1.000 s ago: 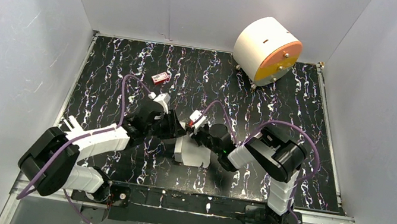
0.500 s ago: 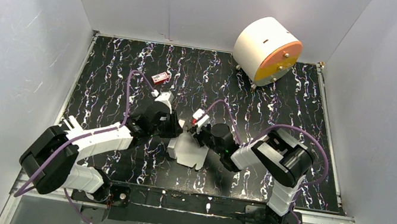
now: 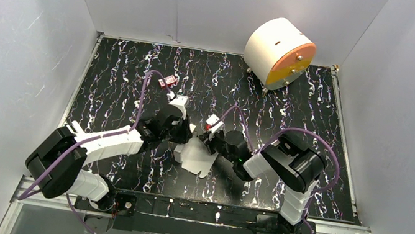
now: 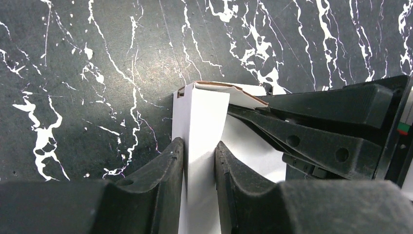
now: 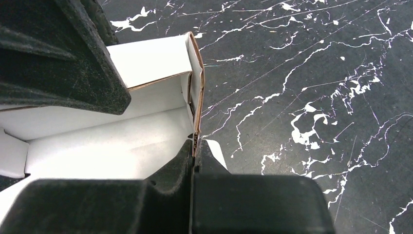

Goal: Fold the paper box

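Observation:
The paper box point(image 3: 194, 157), white cardboard partly folded, sits tilted at mid-table between both arms. My left gripper point(image 3: 185, 136) comes in from the left. In the left wrist view its jaws point(image 4: 198, 146) are pressed against both faces of a folded white side wall of the paper box point(image 4: 200, 114). My right gripper point(image 3: 207, 145) reaches in from the right. It is shut point(image 5: 196, 142) on a thin brown-edged wall of the paper box point(image 5: 112, 146), whose open inside faces the right wrist camera. The right fingers point(image 4: 316, 131) cross close beside the left ones.
A big white cylinder with an orange face point(image 3: 279, 53) stands at the back right. A tiny red item point(image 3: 166, 81) lies at the back left of centre. White walls close in three sides of the black marbled table point(image 3: 319, 109). Purple cables loop over both arms.
The left jaws have closed from wider apart onto the box's side wall. The box has turned slightly in place.

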